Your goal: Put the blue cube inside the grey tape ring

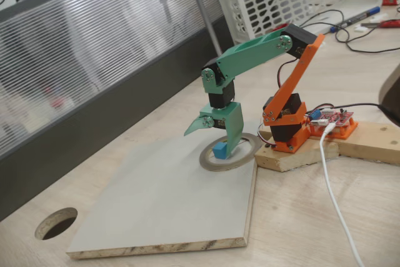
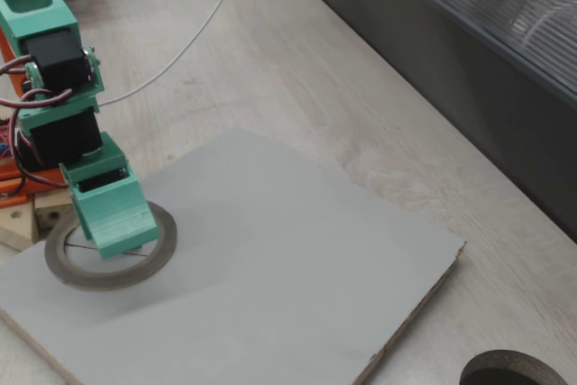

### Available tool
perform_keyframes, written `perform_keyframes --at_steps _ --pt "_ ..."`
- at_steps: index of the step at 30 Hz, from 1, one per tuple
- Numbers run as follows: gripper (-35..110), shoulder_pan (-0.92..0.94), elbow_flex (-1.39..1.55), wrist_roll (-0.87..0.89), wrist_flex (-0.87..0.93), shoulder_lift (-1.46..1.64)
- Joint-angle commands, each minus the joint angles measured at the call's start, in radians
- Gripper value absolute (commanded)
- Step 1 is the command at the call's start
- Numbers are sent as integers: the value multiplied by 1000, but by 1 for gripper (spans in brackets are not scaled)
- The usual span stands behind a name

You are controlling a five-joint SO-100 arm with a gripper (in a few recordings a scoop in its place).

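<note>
Two camera angles give me this moment, and they split the facts between them. From a fixed view I see my green pincer [image 1: 220,134] lowered over the grey tape ring [image 1: 230,152], its fingers spread: one broad flat plastic finger [image 1: 234,127] stands nearly upright with its tip down inside the ring, the other, a pointed wedge, juts out to the picture's left, well off the surface. Sitting in the ring's hollow is the blue cube [image 1: 220,150], small, matte and square-edged, right against the upright finger's tip on its left side; whether they touch I cannot tell. The ring is a thin flat band, dull grey on top with a paler inner edge, lying on a smooth pale grey board [image 1: 156,211] whose cut edge shows raw chipboard. That board rests on the light wood-grain counter [image 1: 300,217], near the arm's orange base, which stands on a raw wooden block. In the other fixed view I look down on the back of the pincer [image 2: 115,223], a blocky green shell covering part of the ring [image 2: 81,270]. A dark round hole [image 1: 56,223] cut through the counter appears in both fixed views, beyond the board's corner.
</note>
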Motion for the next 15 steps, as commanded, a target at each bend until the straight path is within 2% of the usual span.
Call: perform_keyframes --at_steps 1,6,13,15 --pt "90 17 -8 11 9 23" --pt "89 6 -161 11 84 23" --pt "89 14 -565 17 551 5" --pt "89 15 -640 20 634 -18"
